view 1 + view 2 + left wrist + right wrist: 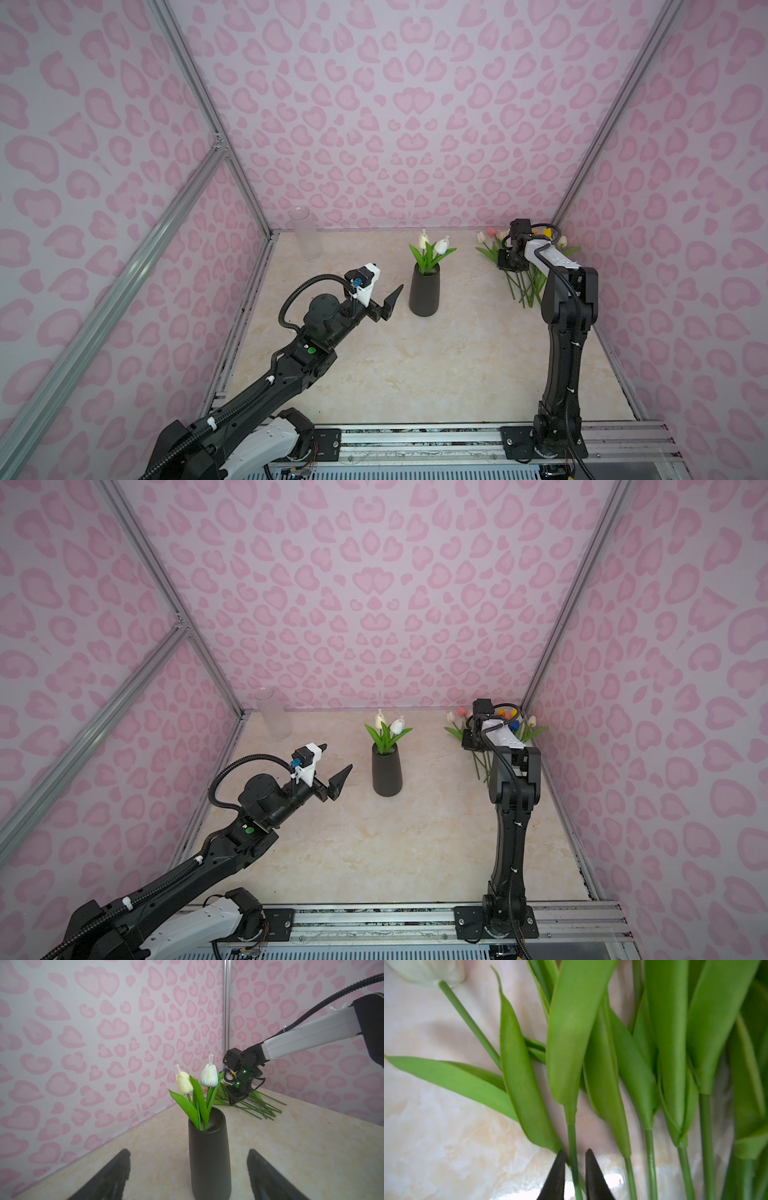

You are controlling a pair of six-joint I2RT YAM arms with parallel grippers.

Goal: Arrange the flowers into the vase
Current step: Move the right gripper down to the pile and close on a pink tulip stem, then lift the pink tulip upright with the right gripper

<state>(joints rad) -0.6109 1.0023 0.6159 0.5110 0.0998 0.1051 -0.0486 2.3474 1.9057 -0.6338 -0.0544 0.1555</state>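
- Green stems look light, thin and springy; pinch the bare stem (574,1167) below its leaves, not the heads.
- Loose tulips (519,286) lie right of the black vase (424,291); two stand in it.
- Your right pincer (575,1150) points down, straddling that stem, clamp unclear; your left pincer (188,1150) gapes toward the vase.

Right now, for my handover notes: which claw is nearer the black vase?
Left. The left claw hovers open just beside the black vase, on its left in both top views. The right claw is down at the loose flowers near the back right corner, straddling one stem.
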